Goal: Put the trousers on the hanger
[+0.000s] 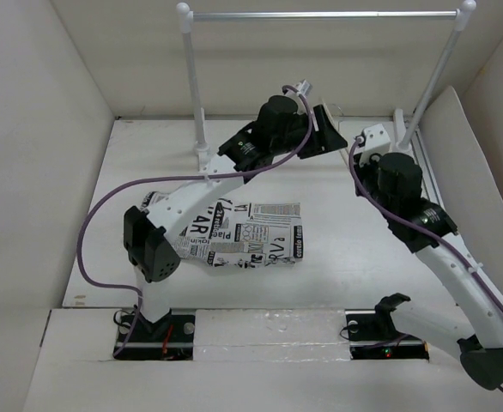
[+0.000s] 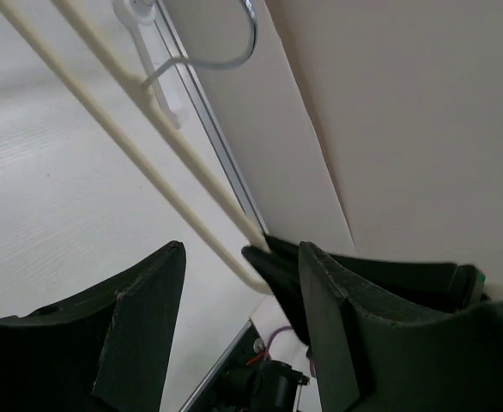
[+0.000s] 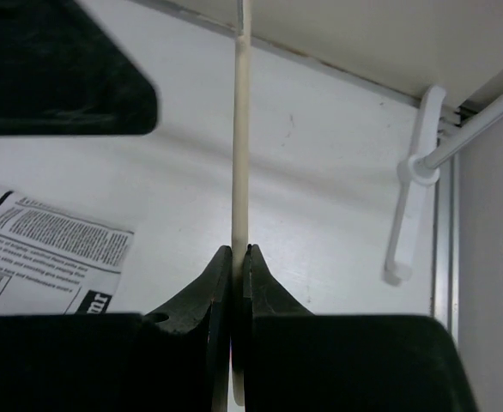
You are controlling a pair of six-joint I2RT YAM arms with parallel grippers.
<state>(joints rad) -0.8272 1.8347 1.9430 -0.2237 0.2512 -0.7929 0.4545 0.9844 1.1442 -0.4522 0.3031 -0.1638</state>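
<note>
The trousers [image 1: 251, 233] lie folded on the table in front of the left arm; a corner shows in the right wrist view [image 3: 45, 257]. The cream hanger [image 2: 148, 163] with its metal hook [image 2: 234, 47] hangs slantwise in the left wrist view. My right gripper [image 3: 241, 251] is shut on the hanger's thin bar [image 3: 241, 129], and its black fingers [image 2: 277, 266] show at the hanger's lower corner. My left gripper [image 2: 241, 283] is open, its jaws wide apart on either side of that corner without touching it. In the top view both grippers, left [image 1: 327, 129] and right [image 1: 359, 146], meet at the back, right of centre.
The metal rail [image 1: 320, 15] on white posts spans the back wall; one post foot [image 3: 410, 206] stands right of the right gripper. White walls enclose the table on the left, right and back. The left gripper's dark body [image 3: 54, 69] shows at the top left of the right wrist view.
</note>
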